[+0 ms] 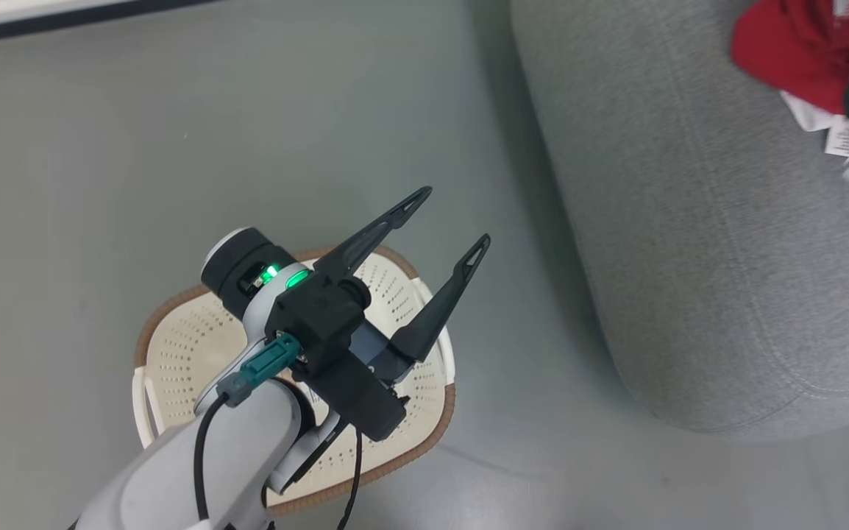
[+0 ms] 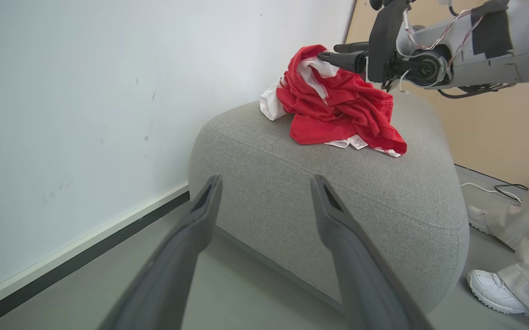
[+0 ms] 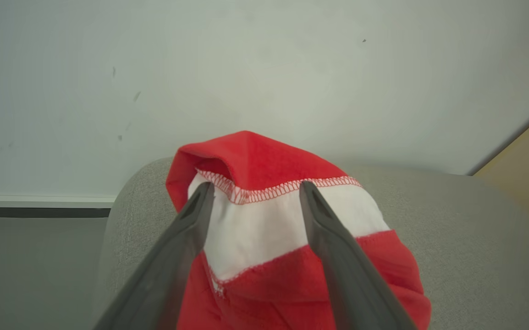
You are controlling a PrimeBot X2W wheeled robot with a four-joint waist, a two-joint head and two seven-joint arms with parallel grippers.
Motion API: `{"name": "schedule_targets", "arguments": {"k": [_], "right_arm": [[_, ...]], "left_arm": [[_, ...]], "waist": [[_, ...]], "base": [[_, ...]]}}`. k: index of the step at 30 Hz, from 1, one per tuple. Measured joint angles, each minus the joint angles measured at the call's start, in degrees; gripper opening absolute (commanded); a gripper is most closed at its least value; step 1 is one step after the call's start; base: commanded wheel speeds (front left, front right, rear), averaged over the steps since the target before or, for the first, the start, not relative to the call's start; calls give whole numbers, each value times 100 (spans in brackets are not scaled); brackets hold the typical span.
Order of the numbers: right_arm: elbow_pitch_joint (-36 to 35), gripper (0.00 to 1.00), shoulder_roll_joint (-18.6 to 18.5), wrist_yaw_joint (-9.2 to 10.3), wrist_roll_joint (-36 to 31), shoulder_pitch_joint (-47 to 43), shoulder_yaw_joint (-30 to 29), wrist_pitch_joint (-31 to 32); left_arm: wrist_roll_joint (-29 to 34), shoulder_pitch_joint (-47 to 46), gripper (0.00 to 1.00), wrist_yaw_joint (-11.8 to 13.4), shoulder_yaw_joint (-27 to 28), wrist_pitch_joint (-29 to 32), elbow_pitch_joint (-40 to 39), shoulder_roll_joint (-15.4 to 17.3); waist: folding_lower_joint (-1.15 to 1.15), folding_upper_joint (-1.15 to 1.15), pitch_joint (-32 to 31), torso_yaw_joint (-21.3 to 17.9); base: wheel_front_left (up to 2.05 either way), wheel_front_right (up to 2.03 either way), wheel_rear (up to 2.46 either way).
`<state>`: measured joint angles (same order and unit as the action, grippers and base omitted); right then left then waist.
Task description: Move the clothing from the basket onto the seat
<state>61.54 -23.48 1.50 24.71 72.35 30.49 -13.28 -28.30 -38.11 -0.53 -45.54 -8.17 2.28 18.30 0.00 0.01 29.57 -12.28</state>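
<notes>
Bright-red sports clothing with white trim lies bunched on top of the large grey woven-fabric seat. Right pincer: fingers spread either side of the garment's white panel, not clamped. Left pincer: wide open, holding nothing, above the cream perforated plastic basket with brown rim, on the grey floor.
</notes>
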Motion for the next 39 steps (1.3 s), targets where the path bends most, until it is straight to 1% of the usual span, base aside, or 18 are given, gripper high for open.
{"name": "schedule_targets", "arguments": {"k": [4,7,9,15,17,21,24,29,32,35,39], "right_arm": [[49,100,162,-91,-4,-230,62,-46],[77,100,189,-151,-4,-350,81,-74],[77,100,221,-163,-4,-447,112,-94],[41,100,297,-313,-7,-779,146,-101],[7,100,302,-355,-5,-918,143,-102],[-151,100,350,-407,-5,-1272,152,-102],[-349,100,383,-455,-4,-1534,147,-102],[-723,100,416,-456,-1,-1984,121,-102],[-888,100,443,-455,2,-2178,102,-111],[-1194,100,541,-445,4,-2496,77,-119],[-1618,100,655,-355,5,-2919,49,-120]], "left_arm": [[-62,165,100,-5,1,-69,147,-4],[-108,239,100,-56,0,-157,299,-25],[-211,260,100,-56,19,-215,371,-34],[-421,620,100,-47,89,-324,664,-76],[-450,718,100,-37,134,-357,739,-124],[-655,959,100,62,236,-422,907,-214],[-723,1169,100,155,314,-465,979,-229],[-803,1560,100,368,522,-514,1003,-226],[-840,1718,100,433,620,-552,1007,-209],[-880,1960,100,534,805,-557,1011,-145],[-993,2270,100,619,1084,-583,1013,29]], "waist": [[0,0,-199,-111],[0,0,-384,-184],[-1,-1,-521,-224],[-1,0,-986,-303],[-1,-1,-1148,-309],[-1,-1,-1479,-285],[-2,-1,-1723,-228],[-2,-2,-2066,-39],[-2,-1,-2161,77],[-2,-1,-2297,259],[-1,-1,-2472,492]], "base": [[0,0,0],[0,0,0],[0,0,0],[0,0,0],[0,0,0],[0,0,0],[0,0,0],[0,0,0],[0,0,0],[0,0,0],[0,0,0]]}}
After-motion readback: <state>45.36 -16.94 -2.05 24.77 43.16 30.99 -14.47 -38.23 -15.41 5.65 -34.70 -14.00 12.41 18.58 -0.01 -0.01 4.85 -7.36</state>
